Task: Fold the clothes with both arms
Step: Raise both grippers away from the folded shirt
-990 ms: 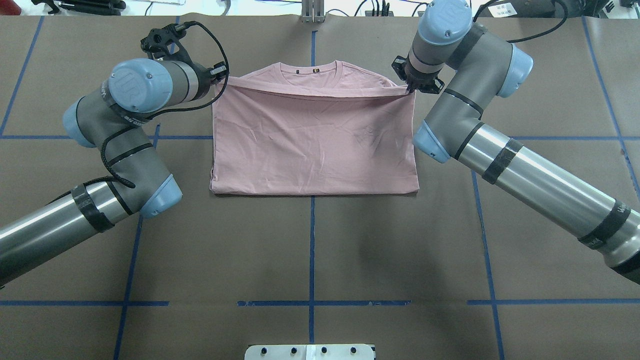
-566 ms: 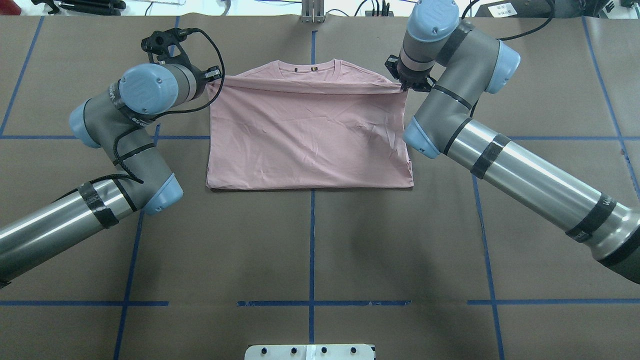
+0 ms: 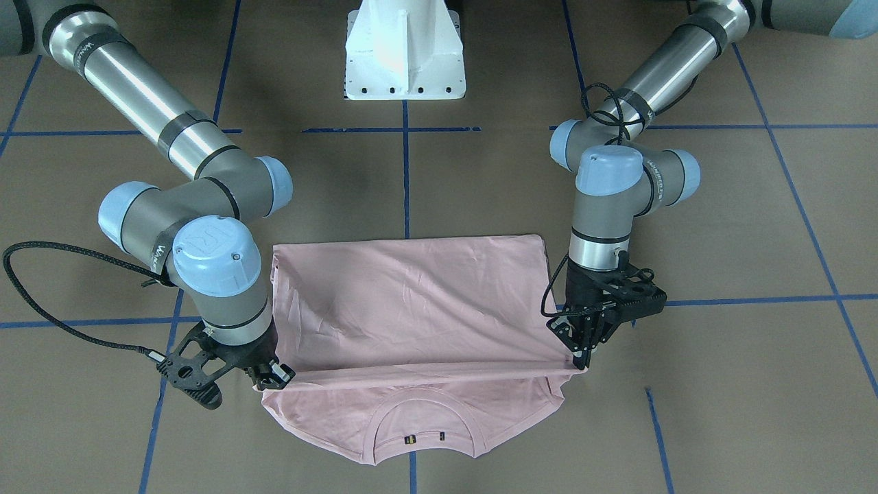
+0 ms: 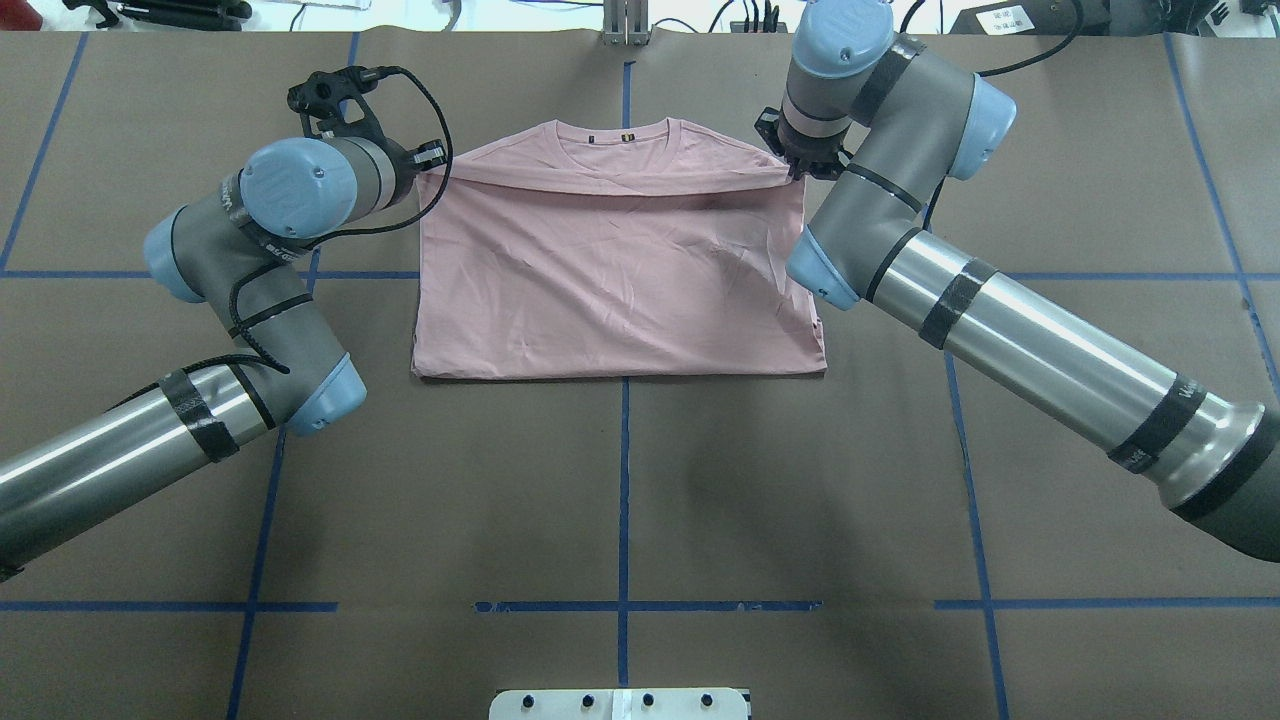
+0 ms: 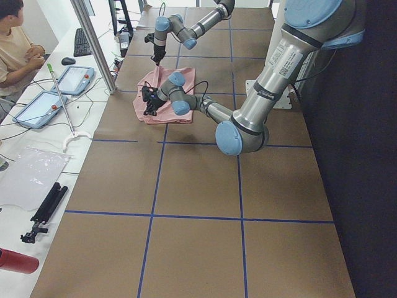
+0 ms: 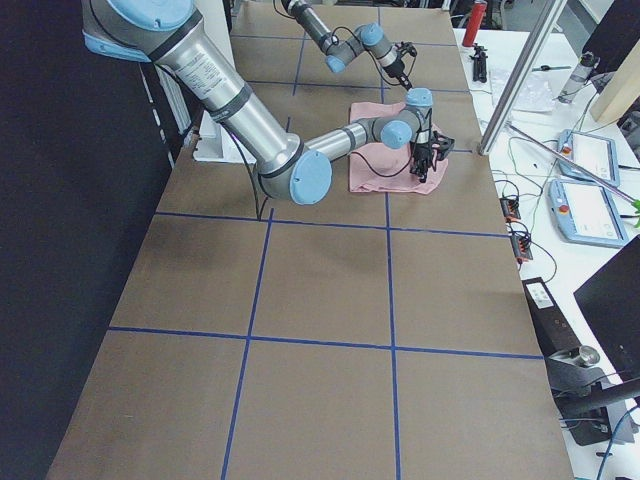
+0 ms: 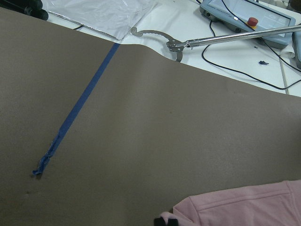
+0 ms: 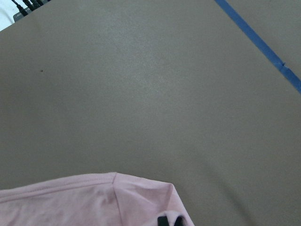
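Pale pink short-sleeved T-shirt (image 4: 620, 280) lies at far middle of brown paper-covered table (image 4: 620, 500), ribbed collar (image 4: 625, 135) furthest from us. We hold hem edge (image 4: 620, 186) doubled over body. Black two-finger left gripper (image 4: 432, 160) is pinched tight on one hem corner, black two-finger right gripper (image 4: 797, 172) on other. Since a second ago we carried hem further toward collar, and near crease (image 4: 620, 372) crept along. We judge fold nearly complete; lowering and release remain.
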### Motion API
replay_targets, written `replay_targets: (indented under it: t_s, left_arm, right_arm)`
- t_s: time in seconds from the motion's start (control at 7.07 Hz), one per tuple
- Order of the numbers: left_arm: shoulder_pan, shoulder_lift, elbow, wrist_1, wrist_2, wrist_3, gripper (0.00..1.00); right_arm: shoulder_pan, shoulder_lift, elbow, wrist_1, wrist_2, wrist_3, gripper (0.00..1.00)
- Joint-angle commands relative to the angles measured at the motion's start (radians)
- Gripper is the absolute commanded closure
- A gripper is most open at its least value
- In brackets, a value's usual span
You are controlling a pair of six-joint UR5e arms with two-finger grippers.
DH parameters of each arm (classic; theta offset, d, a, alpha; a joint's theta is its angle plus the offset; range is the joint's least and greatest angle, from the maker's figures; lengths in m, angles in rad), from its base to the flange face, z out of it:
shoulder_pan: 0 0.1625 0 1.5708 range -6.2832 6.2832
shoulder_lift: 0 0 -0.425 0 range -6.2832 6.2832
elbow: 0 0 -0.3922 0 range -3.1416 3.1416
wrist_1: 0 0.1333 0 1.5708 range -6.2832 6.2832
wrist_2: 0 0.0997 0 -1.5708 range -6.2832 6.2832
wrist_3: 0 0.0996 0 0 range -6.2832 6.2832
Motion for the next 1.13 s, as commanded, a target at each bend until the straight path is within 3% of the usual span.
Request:
replay_targets:
  t_s: [0.0,0.42,0.57,0.71,0.85,0.99]
  left_arm:
    - [0.001,0.007,0.01,-0.051,-0.003,0.0,0.85]
    - [0.0,0.013,0.008,-0.073,-0.004,-0.002,0.72]
    - [-0.002,0.022,0.003,-0.095,-0.004,0.001,0.72]
    - [-0.005,0.022,-0.018,-0.115,-0.048,-0.005,0.72]
    - [-0.022,0.028,-0.058,-0.13,-0.125,-0.037,0.72]
    - [-0.019,0.042,-0.076,-0.13,-0.128,-0.04,0.72]
  right_arm:
    - [-0.006,0.0,-0.067,0.108,-0.009,-0.004,0.94]
    - [0.009,0.0,-0.056,0.108,-0.007,-0.022,0.52]
    - [0.007,0.0,-0.047,0.109,-0.007,-0.022,0.01]
    - [0.015,-0.041,0.047,0.102,0.007,-0.021,0.0]
    - [0.006,-0.162,0.209,0.112,0.019,-0.006,0.0]
    - [-0.056,-0.277,0.373,0.108,0.013,0.061,0.0]
